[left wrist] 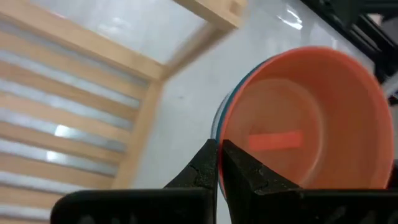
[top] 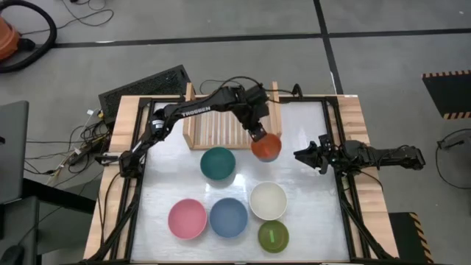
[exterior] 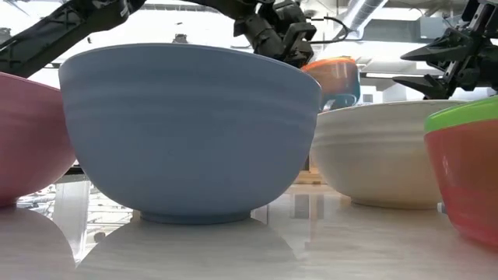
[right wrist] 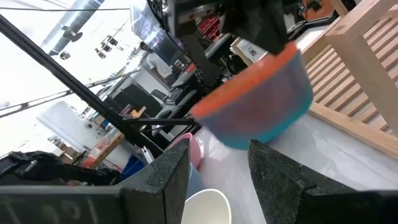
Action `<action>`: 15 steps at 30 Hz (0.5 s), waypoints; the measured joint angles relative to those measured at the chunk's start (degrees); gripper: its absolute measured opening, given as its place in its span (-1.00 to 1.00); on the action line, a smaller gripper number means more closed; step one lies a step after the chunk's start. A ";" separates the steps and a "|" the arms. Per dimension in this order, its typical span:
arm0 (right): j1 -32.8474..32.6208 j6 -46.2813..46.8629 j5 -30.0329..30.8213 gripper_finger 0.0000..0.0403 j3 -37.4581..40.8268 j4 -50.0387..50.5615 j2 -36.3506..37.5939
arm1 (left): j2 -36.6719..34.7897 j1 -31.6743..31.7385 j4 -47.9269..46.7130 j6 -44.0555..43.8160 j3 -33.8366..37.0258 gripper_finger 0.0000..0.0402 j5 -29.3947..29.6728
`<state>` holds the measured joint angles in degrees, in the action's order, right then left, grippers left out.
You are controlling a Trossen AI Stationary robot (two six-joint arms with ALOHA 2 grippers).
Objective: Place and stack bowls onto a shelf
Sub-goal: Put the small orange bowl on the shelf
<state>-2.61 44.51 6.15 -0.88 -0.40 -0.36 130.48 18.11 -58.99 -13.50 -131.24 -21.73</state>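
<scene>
1. The left gripper (top: 257, 135) is clenched on the rim of a red-orange bowl (top: 266, 146) and holds it lifted, just off the right end of the shelf (top: 221, 126).
2. In the left wrist view the two fingers (left wrist: 208, 168) meet tightly at the bowl's (left wrist: 305, 121) edge; a teal-blue rim shows beneath the orange one, so a second bowl appears nested under it.
3. The right gripper (top: 303, 155) waits at the table's (top: 309, 132) right edge, its fingers (right wrist: 168, 171) spread apart and holding nothing.
4. The shelf's slatted base lies bare, with no bowl on it.
5. On the table stand a teal bowl (top: 218, 163) just in front of the shelf, then a pink bowl (top: 187, 218), a blue bowl (top: 229, 216) and a cream bowl (top: 268, 200) in a loose row.
6. A green bowl (top: 273, 236) sits nearest the front edge, touching or nearly touching the cream one.
</scene>
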 joint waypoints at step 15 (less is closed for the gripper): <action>0.09 -2.99 0.20 -0.06 0.02 0.00 0.00 | -0.04 -2.57 0.69 1.09 0.07 -1.00 -0.57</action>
<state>-2.52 41.52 6.35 -0.86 -0.40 -0.36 130.43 15.54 -58.29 -12.41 -131.17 -22.29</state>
